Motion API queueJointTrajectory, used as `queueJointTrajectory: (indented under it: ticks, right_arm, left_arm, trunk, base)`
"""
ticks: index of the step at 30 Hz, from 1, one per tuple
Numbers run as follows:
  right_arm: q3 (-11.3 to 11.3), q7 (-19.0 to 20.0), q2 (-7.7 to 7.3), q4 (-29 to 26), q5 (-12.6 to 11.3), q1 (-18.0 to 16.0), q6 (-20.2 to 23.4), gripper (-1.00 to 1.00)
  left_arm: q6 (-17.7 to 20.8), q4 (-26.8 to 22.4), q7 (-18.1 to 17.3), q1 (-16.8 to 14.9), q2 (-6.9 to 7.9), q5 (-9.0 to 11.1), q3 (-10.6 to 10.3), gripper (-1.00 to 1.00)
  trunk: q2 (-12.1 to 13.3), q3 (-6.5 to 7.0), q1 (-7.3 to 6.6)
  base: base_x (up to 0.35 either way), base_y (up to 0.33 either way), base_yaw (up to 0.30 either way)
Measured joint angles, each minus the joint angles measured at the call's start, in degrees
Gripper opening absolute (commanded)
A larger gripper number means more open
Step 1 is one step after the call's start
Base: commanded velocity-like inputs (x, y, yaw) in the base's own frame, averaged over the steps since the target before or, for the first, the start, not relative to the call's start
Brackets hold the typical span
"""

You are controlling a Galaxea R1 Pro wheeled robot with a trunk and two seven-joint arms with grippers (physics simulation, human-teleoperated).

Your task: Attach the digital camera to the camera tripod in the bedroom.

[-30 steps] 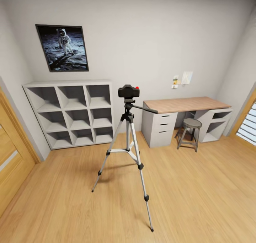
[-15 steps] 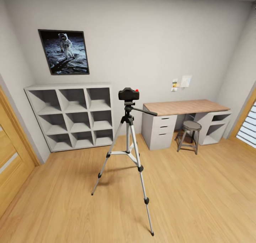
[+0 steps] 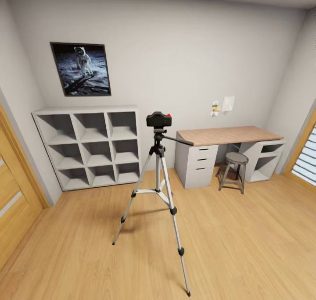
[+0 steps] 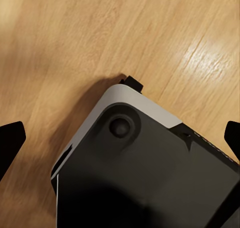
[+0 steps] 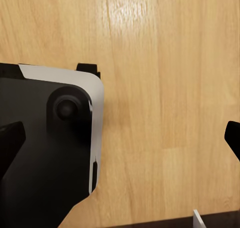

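The camera [image 3: 159,119] sat on top of the tripod [image 3: 159,183], which stood with its three legs spread on the wood floor [image 3: 237,247] in the middle of the bedroom, in front of the white cube shelves [image 3: 90,146] and just left of the desk [image 3: 228,135] with its stool [image 3: 235,168]; a moon poster [image 3: 81,69] hung on the wall above the shelves. Judged from this, the mounting looked done, or nearly so: the camera appeared level and centred on the tripod head, with the pan handle jutting out to the right beneath it. The left hand [image 4: 120,138] and the right hand [image 5: 120,138] each pointed down over the floor and a corner of the robot's dark base [image 4: 140,173], with the fingertips at opposite edges of their wrist views, spread wide and holding nothing. The step in hand seemed to be a check from a distance. If the camera was not yet locked, the next move would call for driving up close without knocking the nearest leg, then pressing it squarely onto the head.
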Motion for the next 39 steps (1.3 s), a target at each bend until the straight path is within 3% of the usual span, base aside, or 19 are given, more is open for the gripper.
queueJointTrajectory:
  ticks: [19,28,39]
  right_arm:
    - [0.01,-0.02,0.04,0.02,-0.05,0.0,-0.01,1.0]
    - [0.01,-5.01,1.66,-0.04,0.0,1.1,-1.79,1.0]
    - [-0.01,-4.82,1.61,-0.03,-0.07,1.21,-1.78,1.0]
  left_arm:
    - [-0.01,0.0,0.0,0.0,0.0,0.0,0.0,1.0]
    - [-0.01,0.0,0.0,0.0,0.0,0.0,0.0,1.0]
    - [-0.01,0.0,0.0,-0.01,0.0,0.0,0.0,1.0]
  trunk:
    - [0.0,1.78,0.0]
    - [0.0,2.62,0.0]
    - [-0.02,3.61,0.0]
  base:
    - [0.0,0.0,0.0]
    - [0.0,0.0,0.0]
    - [0.0,0.0,0.0]
